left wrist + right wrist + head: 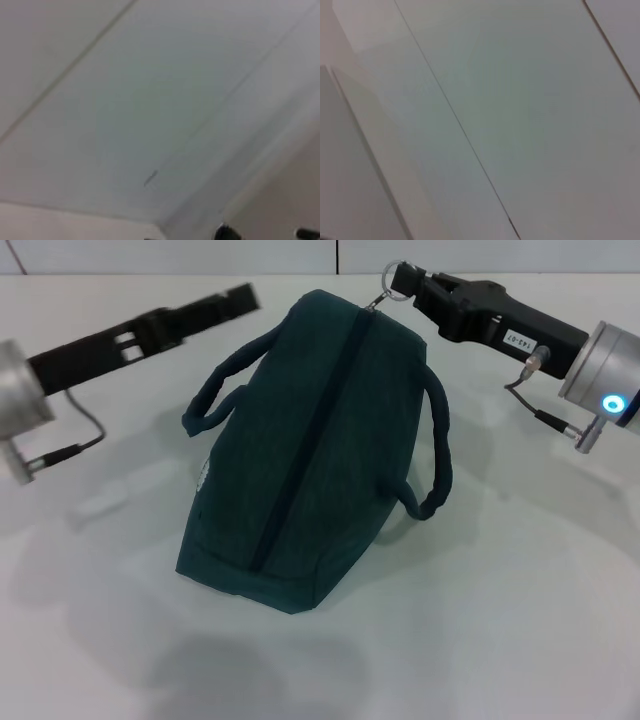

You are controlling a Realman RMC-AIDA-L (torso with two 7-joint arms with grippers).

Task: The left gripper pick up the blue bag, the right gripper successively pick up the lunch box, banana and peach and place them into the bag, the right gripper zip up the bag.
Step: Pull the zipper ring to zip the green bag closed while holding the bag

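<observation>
Left gripper [245,295]: raised off the bag's [300,470] far left shoulder, apart from the fabric and holding nothing. Whether its fingers are parted or closed cannot be told.

Bag: sits at centre on the white table [520,620], long axis running from the far end toward the camera. The zip [310,430] reads as a dark closed line along the whole top ridge. One handle [215,400] loops out on the bag's left, the other handle [435,455] droops over its right flank. No lunch box, banana or peach is visible; judged packed inside.

Handling, as a judgement: soft fabric that will sag and fold under load, with some weight if filled, not slippery. The rope-like handles are the sound lifting points. The ring pull [385,295] is the only hold for the zip and needs the bag steadied against the tug.

Right gripper [395,280]: at the bag's far end, fingers clenched on the ring pull, which sits at the zip's far limit. Zipping appears complete or nearly so.

Both wrist views show only blank pale surfaces.
</observation>
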